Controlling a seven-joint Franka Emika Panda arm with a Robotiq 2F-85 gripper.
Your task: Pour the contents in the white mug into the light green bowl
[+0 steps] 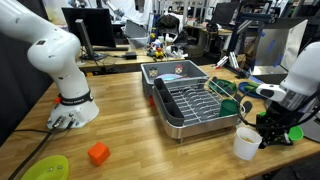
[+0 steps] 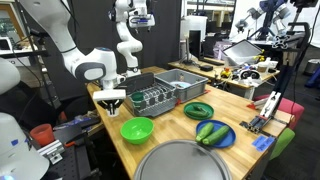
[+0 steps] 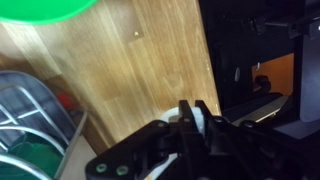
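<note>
Wooden bench (image 1: 130,135), pincer (image 3: 195,115) seemingly clamped on white mug (image 1: 246,144) rim

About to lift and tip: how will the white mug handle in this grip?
The white mug looks rigid and small, so it is probably light. The fingers seem pinched on a thin white edge, so it may swivel when tilted. Its smooth-looking wall could be slippery.

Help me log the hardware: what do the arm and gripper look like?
The arm is glossy white, built of rounded, tubular links. The gripper is matte black, with blocky linkage fingers that show small round pivot pins in the wrist view. No markings are legible.
</note>
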